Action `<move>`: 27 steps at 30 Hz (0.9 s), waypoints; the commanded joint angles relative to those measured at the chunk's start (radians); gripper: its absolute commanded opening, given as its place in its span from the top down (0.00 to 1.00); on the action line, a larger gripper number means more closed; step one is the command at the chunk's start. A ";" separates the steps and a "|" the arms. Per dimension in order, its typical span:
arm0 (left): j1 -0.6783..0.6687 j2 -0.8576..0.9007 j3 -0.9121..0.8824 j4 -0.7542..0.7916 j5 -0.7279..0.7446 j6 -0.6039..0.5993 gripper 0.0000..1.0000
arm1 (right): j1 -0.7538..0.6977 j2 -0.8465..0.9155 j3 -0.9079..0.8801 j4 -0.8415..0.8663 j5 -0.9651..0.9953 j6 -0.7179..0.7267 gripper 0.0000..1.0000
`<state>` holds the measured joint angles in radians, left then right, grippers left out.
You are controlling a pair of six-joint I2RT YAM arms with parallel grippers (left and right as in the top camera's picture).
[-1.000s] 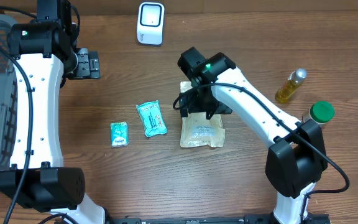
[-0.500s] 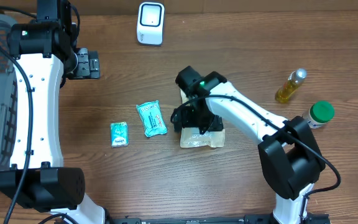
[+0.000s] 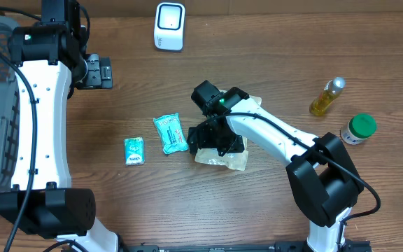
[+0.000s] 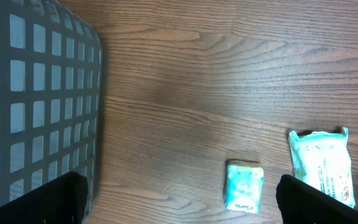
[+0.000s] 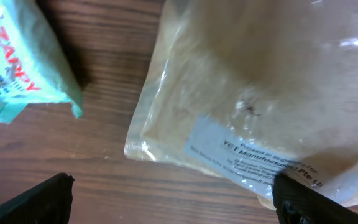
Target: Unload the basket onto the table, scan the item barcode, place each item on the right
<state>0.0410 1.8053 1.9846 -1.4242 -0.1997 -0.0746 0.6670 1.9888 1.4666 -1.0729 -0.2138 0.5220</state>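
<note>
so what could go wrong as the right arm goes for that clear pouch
The pouch lies flat and looks slick, so the open right gripper may slip or pinch only a corner. The larger green packet lies close beside it and could get nudged or caught.

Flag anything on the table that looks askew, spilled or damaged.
Only the clear pouch stands out: it lies crooked on the table under the open right hand, its film wrinkled, one corner close to the teal packet. No spill or tear shows.
</note>
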 commanded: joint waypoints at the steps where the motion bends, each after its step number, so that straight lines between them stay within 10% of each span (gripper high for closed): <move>1: -0.002 0.001 0.012 0.000 -0.010 0.007 0.01 | 0.007 -0.009 -0.009 0.007 -0.093 0.005 0.00; 6: -0.002 0.001 0.012 0.000 -0.010 0.007 0.00 | 0.011 -0.009 -0.009 0.010 -0.152 0.006 0.03; 11: -0.002 0.001 0.012 0.000 -0.010 0.007 0.00 | 0.021 -0.011 -0.003 0.008 -0.129 0.007 0.28; 27: -0.002 0.001 0.012 0.000 -0.010 0.007 0.00 | -0.069 -0.060 0.039 -0.030 0.336 0.294 0.31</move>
<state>0.0410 1.8053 1.9846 -1.4246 -0.1997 -0.0746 0.6197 1.9533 1.5249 -1.1194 0.0307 0.7460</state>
